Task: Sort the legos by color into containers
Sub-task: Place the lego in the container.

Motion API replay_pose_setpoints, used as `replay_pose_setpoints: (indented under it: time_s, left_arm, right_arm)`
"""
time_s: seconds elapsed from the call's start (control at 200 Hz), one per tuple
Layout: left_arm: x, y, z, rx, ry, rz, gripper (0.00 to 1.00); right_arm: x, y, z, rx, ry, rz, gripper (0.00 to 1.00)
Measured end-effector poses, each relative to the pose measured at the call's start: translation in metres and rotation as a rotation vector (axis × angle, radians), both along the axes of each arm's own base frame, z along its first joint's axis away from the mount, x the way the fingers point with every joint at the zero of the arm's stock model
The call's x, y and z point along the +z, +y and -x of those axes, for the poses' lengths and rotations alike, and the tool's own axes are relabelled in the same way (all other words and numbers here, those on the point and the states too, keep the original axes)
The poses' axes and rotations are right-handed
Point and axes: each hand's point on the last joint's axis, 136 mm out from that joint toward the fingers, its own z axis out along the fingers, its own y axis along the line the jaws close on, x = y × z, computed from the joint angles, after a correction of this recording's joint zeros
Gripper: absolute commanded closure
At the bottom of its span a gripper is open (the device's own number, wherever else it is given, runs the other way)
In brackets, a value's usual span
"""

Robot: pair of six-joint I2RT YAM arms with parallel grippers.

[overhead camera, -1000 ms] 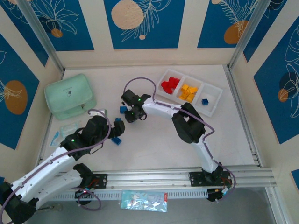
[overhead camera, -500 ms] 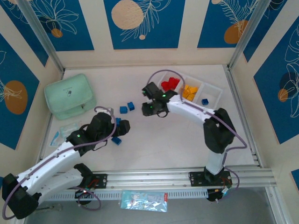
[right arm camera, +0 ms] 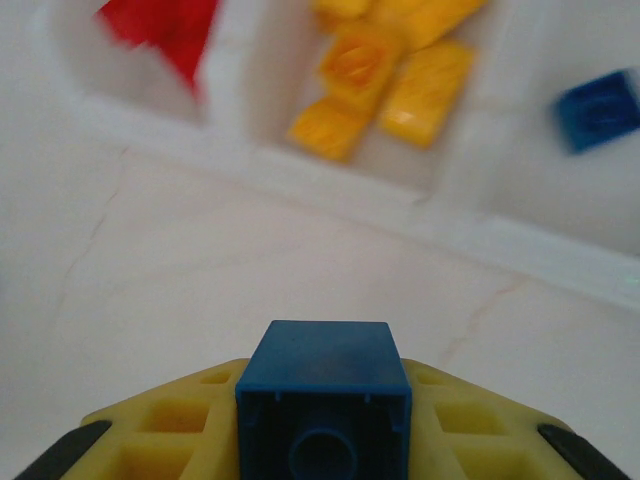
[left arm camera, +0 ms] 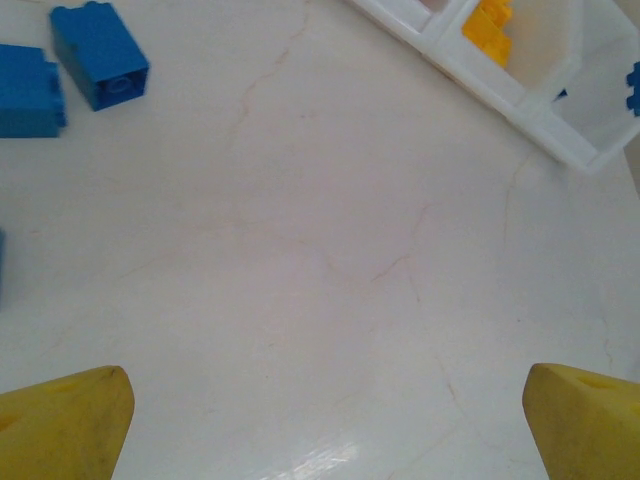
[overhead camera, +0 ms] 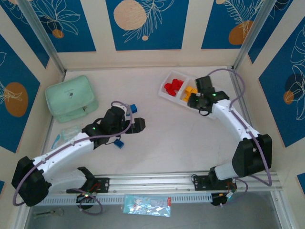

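Note:
My right gripper point(overhead camera: 196, 101) hovers at the near edge of the white tray point(overhead camera: 162, 93) and is shut on a blue brick point(right arm camera: 323, 400). In the right wrist view the tray wall point(right arm camera: 480, 235) lies just ahead, with red bricks point(right arm camera: 160, 30) in the left compartment, yellow ones point(right arm camera: 390, 70) in the middle and one blue brick point(right arm camera: 600, 110) on the right. My left gripper point(overhead camera: 139, 125) is open over bare table, its yellow fingertips point(left arm camera: 60, 420) wide apart. Two loose blue bricks point(left arm camera: 100, 65) lie ahead of it to the left. Another blue brick point(overhead camera: 118, 143) sits beside the left arm.
A mint green zip case point(overhead camera: 71, 98) rests at the back left, with a clear plastic packet point(overhead camera: 66, 133) in front of it. Another packet point(overhead camera: 145, 205) lies below the rail at the front. Metal frame posts and patterned walls close in the table.
My right arm has carried the blue brick from the table's middle rightward to the tray. My left arm has swung right and forward toward the centre.

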Motion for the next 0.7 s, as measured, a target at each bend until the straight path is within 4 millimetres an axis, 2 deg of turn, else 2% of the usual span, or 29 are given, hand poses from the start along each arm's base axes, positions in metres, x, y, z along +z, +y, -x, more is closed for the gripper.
replay_pose_setpoints:
  time_s: [0.105,0.23,0.49,0.63,0.695]
  left_arm:
    - [0.003,-0.014,-0.003,-0.029,-0.003,0.018,0.01]
    - [0.007,-0.028,-0.008,-0.052,-0.008,0.036,0.01]
    - [0.017,-0.05,-0.017,-0.096,-0.027,0.06,0.01]
    - [0.02,-0.058,-0.02,-0.111,-0.032,0.068,0.01]
    - [0.021,-0.059,-0.021,-0.113,-0.033,0.069,0.01]
  right_arm:
    - [0.002,-0.045,-0.007,-0.123,-0.009,0.0,0.67]
    - [-0.005,-0.079,-0.014,-0.218,0.009,0.009,0.67]
    - [-0.037,-0.111,-0.055,-0.288,0.064,0.02,0.67]
    - [-0.047,-0.125,-0.08,-0.314,0.07,0.027,0.64]
    - [-0.053,-0.132,-0.089,-0.329,0.073,0.025,0.58]
